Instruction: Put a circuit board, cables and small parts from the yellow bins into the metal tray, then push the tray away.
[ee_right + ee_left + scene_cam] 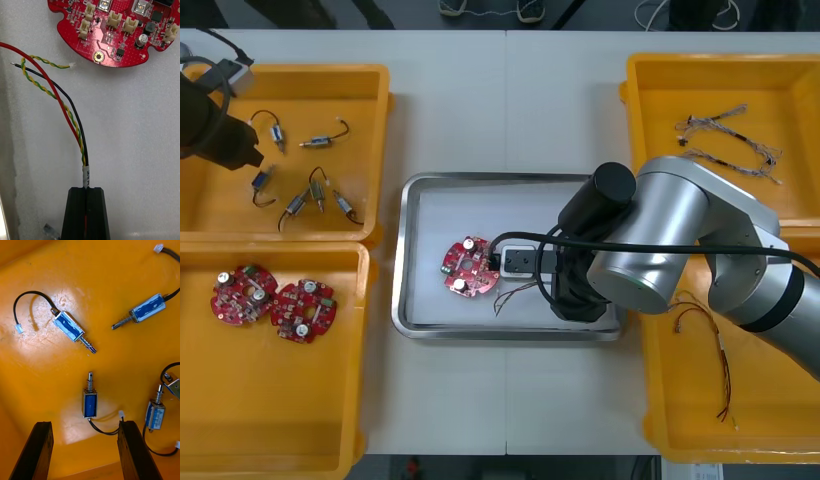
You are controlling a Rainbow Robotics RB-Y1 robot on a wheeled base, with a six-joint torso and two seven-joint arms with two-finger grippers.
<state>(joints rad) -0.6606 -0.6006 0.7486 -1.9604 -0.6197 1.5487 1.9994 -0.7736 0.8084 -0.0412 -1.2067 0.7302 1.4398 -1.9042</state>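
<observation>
- right claw (88, 189): low over the metal tray (408, 250), closed on a cable bundle (77, 127); the two fingers (77, 213) sit pressed together w/ the bundle's white-sleeved end pinched btwn them.
- Bundle = red wire, black wire and a yellow-green twisted pair. It fans out from the claw over the tray's white floor twd the circuit board (470, 267); wire ends stop just short of the board, not touching it.
- Board lies flat in the tray, left of centre. In front view the right arm (670, 240) lies across the tray's right half and covers the claw.
- left claw (85, 423): open, fingers wide apart, holding nothing. It hangs over the far-left yellow bin (370, 100), above the small metal parts (317, 190).
- One blue-bodied part (90, 403) lies on the bin floor btwn the open fingers, clear of both, its black lead curling twd one finger. Others of same kind lie scattered nearby.
- near-left bin (360, 300): two spare boards (242, 295) side by side, edges about touching.
- far-right bin (800, 100): thin twisted cables (725, 140), loose.
- near-right bin (660, 400): red and yellow cables (700, 330), partly under the right arm.
- Tray sits mid-counter (480, 100) btwn the two pairs of bins.
</observation>
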